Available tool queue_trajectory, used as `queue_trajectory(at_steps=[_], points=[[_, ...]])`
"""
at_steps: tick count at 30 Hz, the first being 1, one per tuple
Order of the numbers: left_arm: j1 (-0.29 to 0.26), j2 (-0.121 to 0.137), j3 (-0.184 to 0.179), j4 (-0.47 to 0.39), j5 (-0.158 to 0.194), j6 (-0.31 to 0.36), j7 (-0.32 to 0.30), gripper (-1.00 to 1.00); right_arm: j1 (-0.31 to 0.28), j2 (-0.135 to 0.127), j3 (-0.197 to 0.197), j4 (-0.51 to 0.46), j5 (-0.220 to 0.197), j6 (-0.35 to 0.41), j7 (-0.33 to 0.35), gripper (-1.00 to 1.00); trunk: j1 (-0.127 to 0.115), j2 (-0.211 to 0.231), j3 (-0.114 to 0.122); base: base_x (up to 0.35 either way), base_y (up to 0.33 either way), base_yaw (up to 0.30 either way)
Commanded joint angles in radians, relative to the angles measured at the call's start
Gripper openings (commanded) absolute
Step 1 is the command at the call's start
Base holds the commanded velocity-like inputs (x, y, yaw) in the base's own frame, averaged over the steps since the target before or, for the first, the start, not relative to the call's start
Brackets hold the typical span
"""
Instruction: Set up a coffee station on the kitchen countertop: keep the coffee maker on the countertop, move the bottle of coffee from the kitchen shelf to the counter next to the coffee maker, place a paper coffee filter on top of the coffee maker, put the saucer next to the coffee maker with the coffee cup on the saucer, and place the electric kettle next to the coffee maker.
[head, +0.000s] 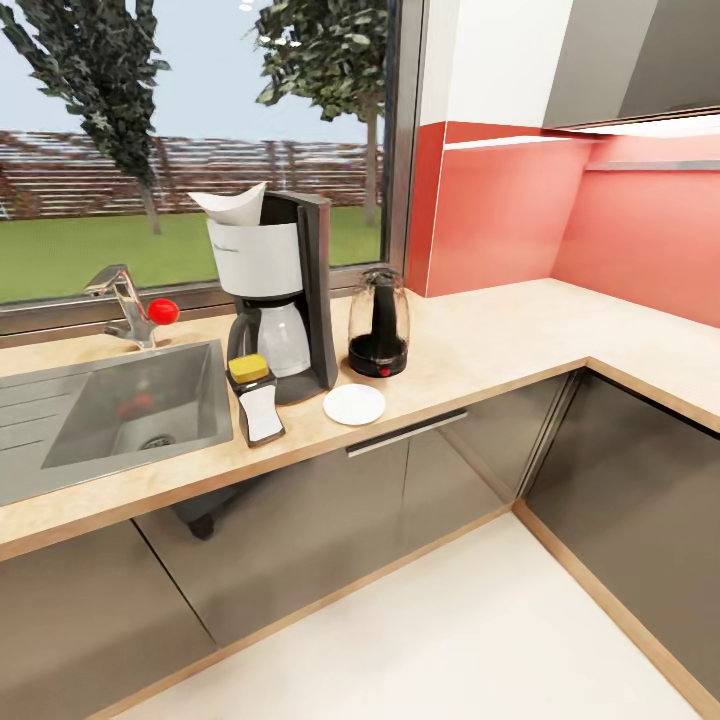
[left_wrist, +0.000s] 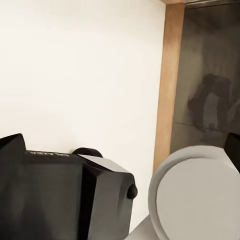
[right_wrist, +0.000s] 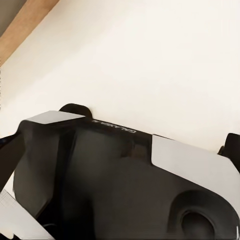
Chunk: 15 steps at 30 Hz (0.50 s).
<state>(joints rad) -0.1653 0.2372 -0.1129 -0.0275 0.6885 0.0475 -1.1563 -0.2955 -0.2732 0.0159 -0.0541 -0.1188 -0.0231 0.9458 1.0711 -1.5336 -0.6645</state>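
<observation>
In the head view the black and white coffee maker (head: 280, 290) stands on the beige countertop (head: 490, 335) by the window. A white paper filter (head: 232, 203) sits on top of it. The bottle of coffee (head: 257, 400), with a yellow lid, stands at its front left. The white saucer (head: 354, 404) lies bare at its front right, and the clear electric kettle (head: 378, 322) stands right beside it. The coffee cup is out of view. My left gripper (left_wrist: 120, 145) and right gripper (right_wrist: 117, 150) hang over pale floor, fingertips far apart, nothing between them.
A steel sink (head: 130, 410) with a faucet (head: 125, 300) and a red ball (head: 163, 311) lies left of the coffee maker. Grey cabinet fronts (head: 430, 470) run below the counter, which turns a corner at the right. Pale floor (head: 450, 640) lies in front.
</observation>
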Motion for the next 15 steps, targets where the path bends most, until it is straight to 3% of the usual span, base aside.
queue_trajectory(at_steps=[1, 6, 15], points=[[0.000, 0.000, -0.008, 0.000, 0.009, 0.005, -0.003, 1.00, -0.001, 0.000, 0.002, 0.001, -0.005, -0.002, 0.003, 1.00, 0.000, 0.000, -0.001, 0.000, 0.000, 0.000], [0.000, 0.000, -0.008, 0.000, 0.009, 0.005, 0.000, 1.00, -0.001, 0.008, 0.001, 0.002, -0.004, -0.006, -0.003, 1.00, 0.000, 0.000, -0.001, 0.000, 0.000, 0.114], [0.000, 0.000, -0.008, 0.001, 0.009, 0.003, 0.000, 1.00, -0.001, 0.009, 0.001, 0.003, -0.004, -0.006, -0.006, 1.00, 0.000, 0.000, -0.001, 0.000, 0.000, 0.260]])
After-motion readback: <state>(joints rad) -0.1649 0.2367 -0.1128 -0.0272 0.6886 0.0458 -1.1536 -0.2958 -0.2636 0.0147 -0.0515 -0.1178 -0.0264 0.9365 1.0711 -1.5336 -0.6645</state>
